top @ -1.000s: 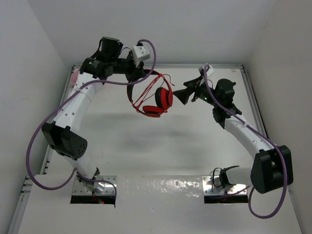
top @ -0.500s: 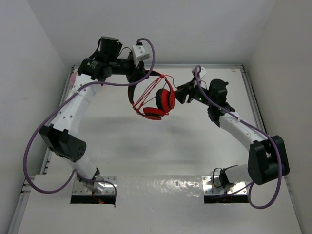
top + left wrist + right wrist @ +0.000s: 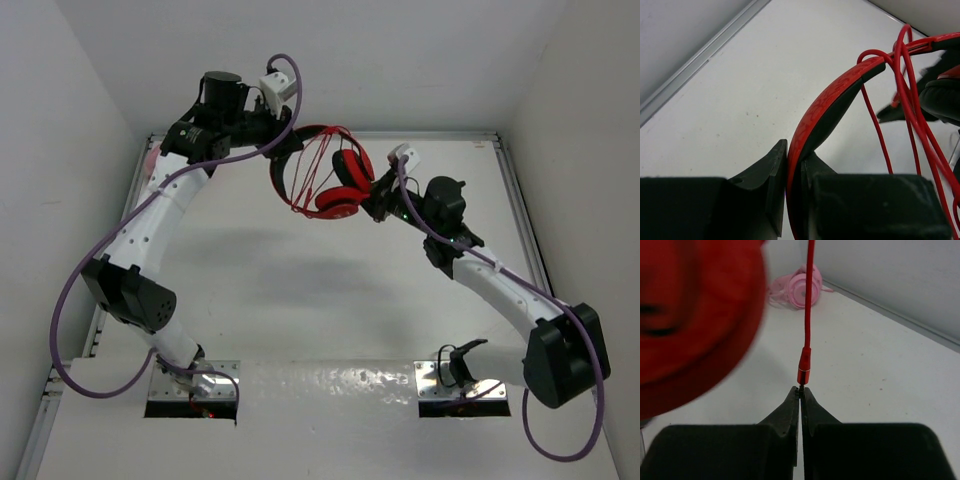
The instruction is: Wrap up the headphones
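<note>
**A:** What lies closest to the arm bases?
**B:** Bare white table [image 3: 300, 300]. Past that is the right gripper [image 3: 800, 390], raised above the middle of the surface.

**A:** How do its jaws stand?
**B:** They are pressed together, pinching the tip of the shiny red plug [image 3: 804, 371]. The plug ends the thin red cord [image 3: 809, 300], which runs straight on from the fingertips.

**A:** And where are the headphones?
**B:** The red over-ear headphones [image 3: 335, 185] hang in the air just beyond that gripper, off the table. One round red ear cup [image 3: 695, 315] fills the left of the right wrist view, blurred. The cord crosses the curved black-and-red headband [image 3: 832, 92] in several strands.

**A:** What holds them up?
**B:** The left gripper [image 3: 792, 155], farther back. It is clamped on the headband, with a finger on each face.

**A:** Anything beyond that?
**B:** Pale pink headphones [image 3: 801, 287] lie on the table in the far left corner by the wall, well apart from the red pair.
</note>
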Tool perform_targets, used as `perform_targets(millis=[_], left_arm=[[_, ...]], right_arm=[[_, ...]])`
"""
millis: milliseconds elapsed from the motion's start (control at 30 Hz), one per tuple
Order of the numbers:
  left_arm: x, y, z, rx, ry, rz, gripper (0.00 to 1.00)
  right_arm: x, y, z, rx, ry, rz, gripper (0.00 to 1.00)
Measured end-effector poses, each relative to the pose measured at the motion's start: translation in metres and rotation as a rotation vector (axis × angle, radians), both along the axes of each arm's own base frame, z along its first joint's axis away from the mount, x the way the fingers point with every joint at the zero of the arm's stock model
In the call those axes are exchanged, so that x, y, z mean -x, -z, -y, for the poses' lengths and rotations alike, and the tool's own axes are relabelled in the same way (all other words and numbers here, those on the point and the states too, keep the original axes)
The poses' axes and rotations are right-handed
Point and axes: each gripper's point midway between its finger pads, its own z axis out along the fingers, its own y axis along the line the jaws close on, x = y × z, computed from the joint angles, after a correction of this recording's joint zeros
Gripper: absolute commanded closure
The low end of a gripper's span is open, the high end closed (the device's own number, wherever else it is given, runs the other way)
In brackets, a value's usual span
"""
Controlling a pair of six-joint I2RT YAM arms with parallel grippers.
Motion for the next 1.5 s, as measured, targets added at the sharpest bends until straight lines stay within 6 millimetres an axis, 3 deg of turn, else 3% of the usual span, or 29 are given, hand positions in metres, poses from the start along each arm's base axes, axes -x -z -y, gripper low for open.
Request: perform_targets(millis=[167, 367, 633, 800, 1033, 1167, 1367, 1500], left_arm=[[-0.013, 0.007, -0.011, -0.021, -0.113, -0.021, 1.00], [-0.019, 0.010, -0.020, -0.047, -0.134, -0.002, 1.00], [0.008, -0.003, -0.006, -0.060, 0.096, 0.074, 1.00], [0.024, 0.004, -0.002, -0.078, 0.197, 0.074, 1.00], [0.034, 0.012, -0.004, -0.105, 0.243, 0.063, 1.00], [0.036, 0.015, -0.005, -0.113, 0.251, 0.054, 1.00], [0.037, 0.016, -0.005, -0.113, 0.252, 0.048, 1.00], [0.039, 0.016, -0.005, -0.113, 0.255, 0.042, 1.00]], right_arm=[[0.017, -0.011, -0.005, 0.035, -0.021, 0.044, 1.00], [0.020, 0.001, 0.002, 0.099, -0.005, 0.028, 1.00], [0.013, 0.018, 0.002, 0.129, -0.005, 0.001, 1.00], [0.006, 0.036, 0.002, 0.146, 0.003, -0.044, 0.99], [0.003, 0.033, 0.004, 0.139, 0.015, -0.034, 0.56], [0.003, 0.034, 0.004, 0.147, 0.013, -0.030, 0.44], [0.004, 0.037, 0.005, 0.163, 0.011, -0.033, 0.35], [0.002, 0.033, 0.005, 0.165, 0.010, -0.017, 0.35]])
